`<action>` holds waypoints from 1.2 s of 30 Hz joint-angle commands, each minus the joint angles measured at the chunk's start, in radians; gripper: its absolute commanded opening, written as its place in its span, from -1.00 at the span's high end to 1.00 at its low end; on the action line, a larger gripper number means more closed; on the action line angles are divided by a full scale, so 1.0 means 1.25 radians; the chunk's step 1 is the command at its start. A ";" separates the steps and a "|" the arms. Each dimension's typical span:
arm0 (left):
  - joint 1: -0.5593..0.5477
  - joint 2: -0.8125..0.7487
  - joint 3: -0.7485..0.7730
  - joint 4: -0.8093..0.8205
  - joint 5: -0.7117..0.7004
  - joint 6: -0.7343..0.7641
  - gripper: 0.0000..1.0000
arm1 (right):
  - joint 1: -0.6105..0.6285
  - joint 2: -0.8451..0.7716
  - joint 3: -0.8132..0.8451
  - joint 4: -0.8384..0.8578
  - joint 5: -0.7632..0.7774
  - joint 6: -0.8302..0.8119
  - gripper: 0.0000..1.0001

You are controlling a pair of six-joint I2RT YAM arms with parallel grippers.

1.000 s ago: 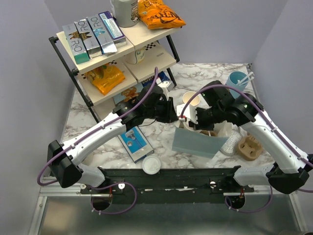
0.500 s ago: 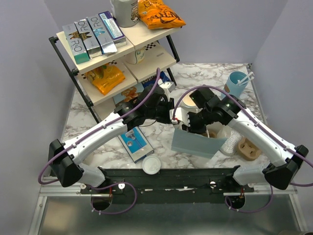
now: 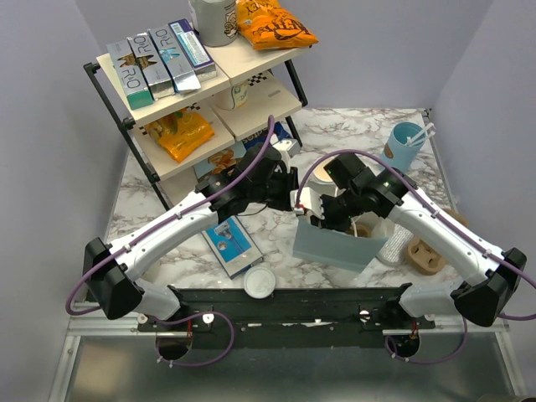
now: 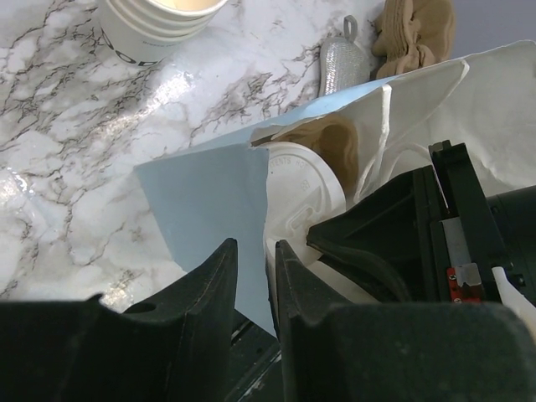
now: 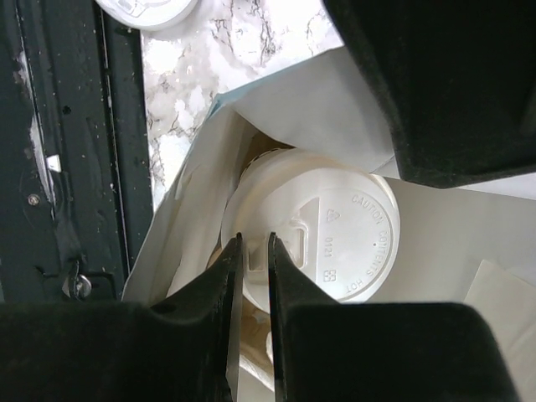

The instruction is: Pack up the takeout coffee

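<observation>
The takeout coffee (image 5: 335, 234), a cup under a round white sip lid, sits in the mouth of the pale blue paper bag (image 3: 335, 247). My right gripper (image 5: 254, 239) is shut on the lid's rim beside the sip hole. In the left wrist view the same lid (image 4: 306, 193) shows just inside the bag's blue wall (image 4: 209, 201). My left gripper (image 4: 255, 244) is slightly open around the top edge of that wall. From above, both grippers meet at the bag's upper left corner, left gripper (image 3: 293, 197) and right gripper (image 3: 314, 213) side by side. The cup's body is hidden in the bag.
A stack of lidless cups (image 4: 159, 25) stands behind the bag. A loose white lid (image 3: 260, 282) and a blue box (image 3: 230, 243) lie near the front edge. A cardboard carrier (image 3: 425, 254), a blue cup (image 3: 406, 138) and a snack shelf (image 3: 193, 92) surround the work area.
My right arm has moved down, bringing the coffee from above the bag into its mouth. The left gripper has stayed slightly open around the bag's edge.
</observation>
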 commanded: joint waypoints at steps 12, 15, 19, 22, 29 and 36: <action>-0.009 -0.020 -0.002 0.014 -0.007 -0.018 0.56 | -0.008 -0.023 -0.063 0.064 0.008 0.033 0.99; -0.009 -0.027 -0.008 0.019 0.000 -0.018 0.60 | -0.014 -0.024 -0.074 0.074 0.011 0.045 0.99; -0.009 -0.033 -0.019 0.035 0.030 -0.015 0.59 | -0.024 -0.009 -0.078 0.073 0.011 0.059 0.99; -0.009 -0.045 -0.031 0.052 0.046 -0.017 0.26 | -0.025 0.003 -0.078 0.072 0.009 0.063 0.99; -0.009 -0.083 -0.057 0.049 0.040 -0.026 -0.39 | -0.025 0.020 -0.078 0.060 -0.001 0.061 0.99; -0.007 -0.144 -0.080 -0.009 -0.071 -0.042 -0.98 | -0.027 0.051 -0.053 0.023 0.020 0.065 0.99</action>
